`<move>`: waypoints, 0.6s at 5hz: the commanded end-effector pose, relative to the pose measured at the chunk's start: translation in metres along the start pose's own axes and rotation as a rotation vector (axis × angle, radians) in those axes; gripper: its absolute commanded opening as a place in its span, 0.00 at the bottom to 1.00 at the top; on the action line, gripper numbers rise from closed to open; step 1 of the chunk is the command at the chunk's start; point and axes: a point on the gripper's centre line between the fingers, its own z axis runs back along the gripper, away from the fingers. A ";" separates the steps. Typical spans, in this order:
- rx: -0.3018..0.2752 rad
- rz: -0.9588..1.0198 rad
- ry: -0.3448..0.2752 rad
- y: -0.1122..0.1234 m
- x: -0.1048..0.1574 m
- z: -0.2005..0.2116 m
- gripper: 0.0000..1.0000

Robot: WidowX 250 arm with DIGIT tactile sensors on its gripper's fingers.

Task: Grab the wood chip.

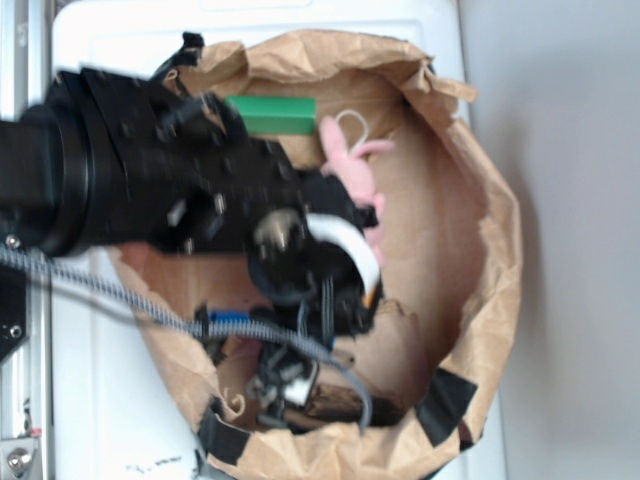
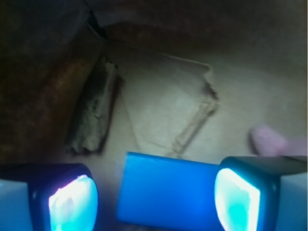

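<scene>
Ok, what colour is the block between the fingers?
Bright blue block, smooth; clearest in the wrist view.

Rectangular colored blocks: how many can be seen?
2. The green block lies at the paper's top; the blue block sits between the open gripper fingers. The arm may hide more.

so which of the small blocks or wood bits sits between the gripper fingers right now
The smooth blue rectangular block, lying between the open gripper fingers. The dark rough wood chip lies beyond, outside them; the green rectangular block is farther away.

White tabletop (image 1: 100,400) (grey wall (image 1: 570,150) beside)
</scene>
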 end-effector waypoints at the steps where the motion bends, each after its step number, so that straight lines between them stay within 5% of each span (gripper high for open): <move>1: -0.020 -0.022 -0.057 -0.024 0.027 0.013 1.00; 3: 0.049 -0.051 -0.086 -0.033 0.030 -0.029 1.00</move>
